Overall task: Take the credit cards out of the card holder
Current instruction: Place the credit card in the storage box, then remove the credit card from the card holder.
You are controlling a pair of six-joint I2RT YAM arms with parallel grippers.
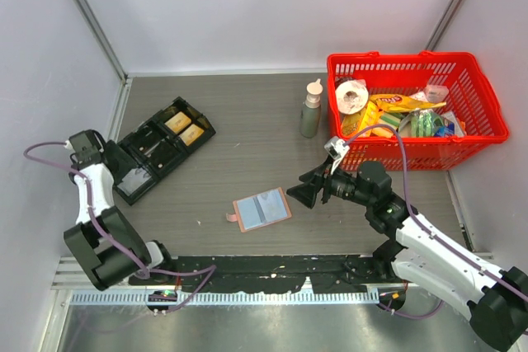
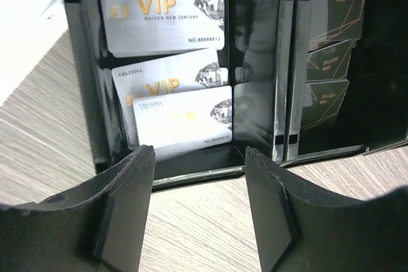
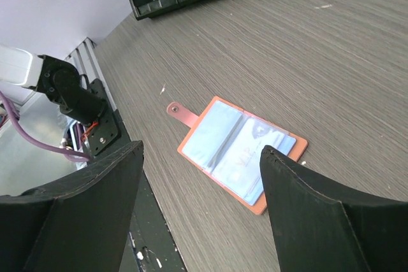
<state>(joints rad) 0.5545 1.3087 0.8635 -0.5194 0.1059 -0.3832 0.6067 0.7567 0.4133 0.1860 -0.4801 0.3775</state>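
The card holder [image 1: 261, 209] lies open and flat on the table, tan-pink with a pale blue lining and its strap tab [image 3: 182, 113] pointing left. In the right wrist view the card holder [image 3: 239, 154] shows a pale credit card [image 3: 271, 157] with a faint VIP mark inside its right sleeve. My right gripper [image 3: 201, 151] is open and empty, hovering above and just right of the holder [image 1: 304, 187]. My left gripper [image 2: 197, 157] is open and empty at the near edge of the black tray [image 2: 191, 173], far left [image 1: 118, 161]. Three white VIP cards [image 2: 166, 11] lie in the tray's compartment.
The black compartment tray [image 1: 140, 177] sits at the back left with yellow items [image 1: 186, 128] in it and dark cards [image 2: 328, 49] in another slot. A grey bottle [image 1: 311, 109] stands beside a red basket [image 1: 477, 92] full of packets at the back right.
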